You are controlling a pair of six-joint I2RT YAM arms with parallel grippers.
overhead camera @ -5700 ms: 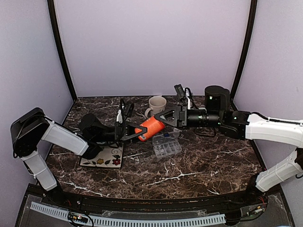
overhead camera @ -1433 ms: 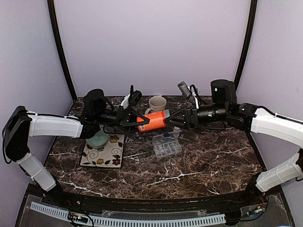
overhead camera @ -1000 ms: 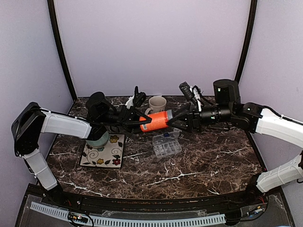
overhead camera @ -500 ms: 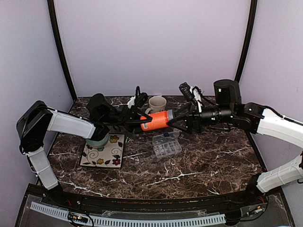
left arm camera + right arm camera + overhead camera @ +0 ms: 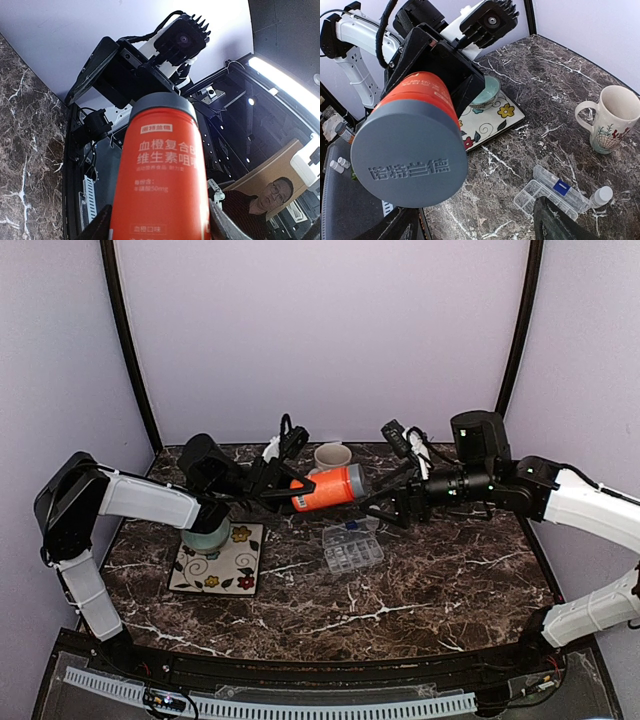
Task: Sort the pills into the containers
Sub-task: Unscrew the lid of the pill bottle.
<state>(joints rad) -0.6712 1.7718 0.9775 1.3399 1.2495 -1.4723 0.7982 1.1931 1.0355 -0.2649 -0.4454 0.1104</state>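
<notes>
clamping an orange bottle [image 5: 330, 487] across its body with the left gripper [image 5: 298, 492], fingers pressed against both flanks, bottle lying roughly level in the air above the marble table [image 5: 420, 590]. grey cap [image 5: 410, 160] turned toward the right arm. facing that cap with the right gripper [image 5: 385, 505], jaws spread wide, close to it but apart from it, holding nothing. lying flat on the table below and slightly right of the bottle: the clear organiser box [image 5: 352, 546], lid apparently swung open; pills too small to make out in its compartments. just beside the box, a small white bottle [image 5: 600, 196], upright. further back, a cream mug [image 5: 332, 456]. on the left, a pale green bowl [image 5: 207, 535] sitting on a flowered tile [image 5: 215, 562], beneath the left arm.
</notes>
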